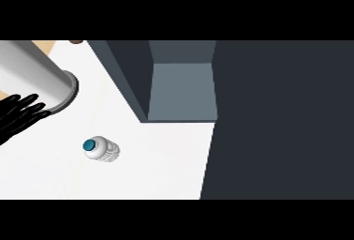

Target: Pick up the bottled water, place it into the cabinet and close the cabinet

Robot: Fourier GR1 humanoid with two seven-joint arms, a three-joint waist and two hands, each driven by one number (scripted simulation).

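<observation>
The bottled water (pixel 103 149) stands on the white counter (pixel 62 178), seen from above as a clear ribbed body with a teal cap. My left hand (pixel 21 117) shows at the left edge, fingers spread and relaxed, holding nothing. It is up and to the left of the bottle, apart from it. The cabinet (pixel 181 91) stands open up and to the right of the bottle, its grey-blue inside showing. My right hand is out of view.
The cabinet's dark door panel (pixel 280 117) fills the right side of the view and reaches down past the counter's right edge. A dark side wall (pixel 128 75) of the cabinet runs diagonally beside the opening. A tan surface (pixel 46 45) shows at the top left.
</observation>
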